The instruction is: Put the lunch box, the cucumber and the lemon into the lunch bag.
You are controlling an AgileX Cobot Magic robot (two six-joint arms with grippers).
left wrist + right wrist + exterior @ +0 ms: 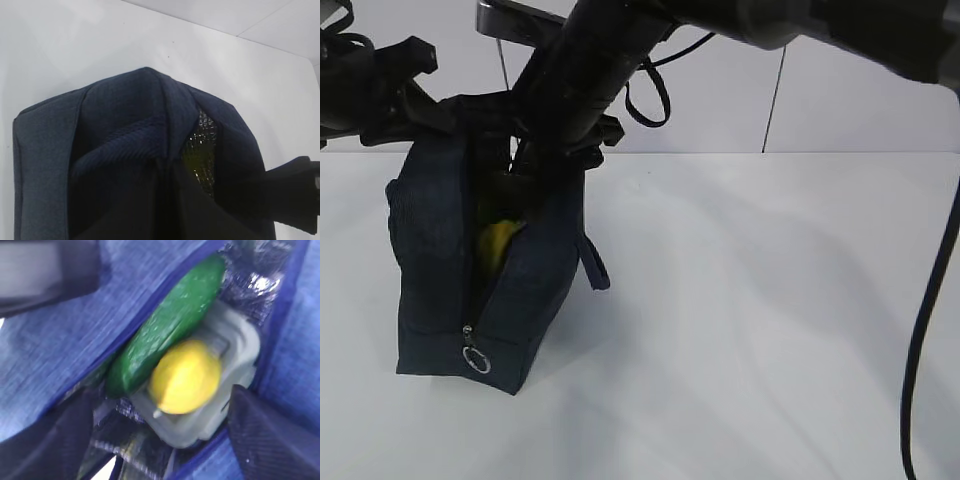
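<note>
The navy lunch bag (435, 250) stands on the table at the left with its zipper undone. Inside it, the right wrist view shows the dark green cucumber (170, 325) lying along one wall. The yellow lemon (185, 376) rests on the pale lid of the lunch box (240, 347). My right gripper (160, 440) hangs over the bag's mouth, open, its dark fingers (270, 440) wide apart and touching nothing. The lemon (498, 245) also peeks through the slit. My left gripper (165, 210) is shut on a pinched fold of the lunch bag (45, 150) at its top edge.
A silver ring pull (476, 360) hangs at the low front end of the zipper, and a strap handle (593, 262) sticks out on the bag's right side. The white table (750, 330) stretches to the right. A black cable (925, 330) hangs at the far right.
</note>
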